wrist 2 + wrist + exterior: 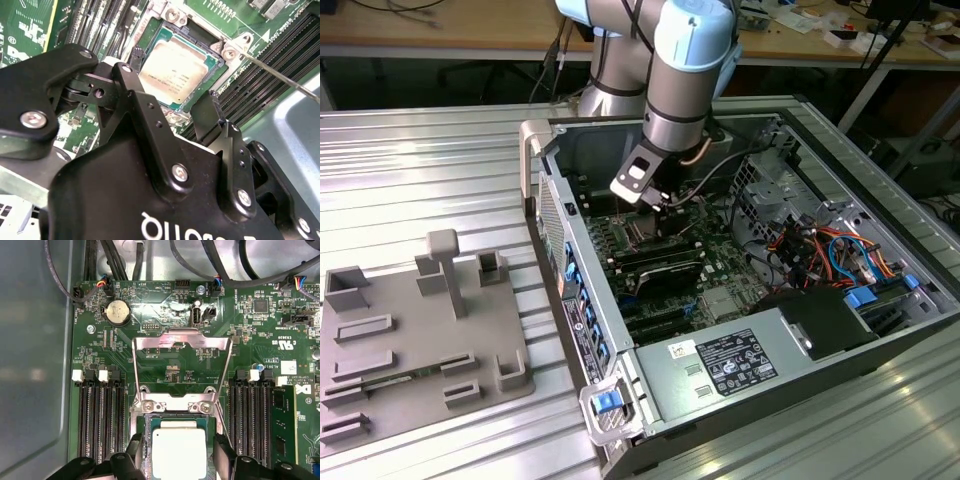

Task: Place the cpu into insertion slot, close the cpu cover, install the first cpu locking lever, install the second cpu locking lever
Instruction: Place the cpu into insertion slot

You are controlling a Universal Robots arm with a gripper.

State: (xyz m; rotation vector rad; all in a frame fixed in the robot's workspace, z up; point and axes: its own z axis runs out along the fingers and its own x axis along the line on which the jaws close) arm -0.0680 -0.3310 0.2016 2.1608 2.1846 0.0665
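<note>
Black fingers (136, 457) of the hand (179, 452) are hanging released on either side of the chip (178, 450), which is lying in its socket (192, 35), with the cover (182, 338) standing open. Any sideways drift is risking a knock that skews the chip or snags the raised cover. Ribbed metal desk (420, 160) is carrying the computer case (720, 370); a grey tray (410, 330) is lying at its nine o'clock in the exterior view, with cluttered workshop benches behind.
</note>
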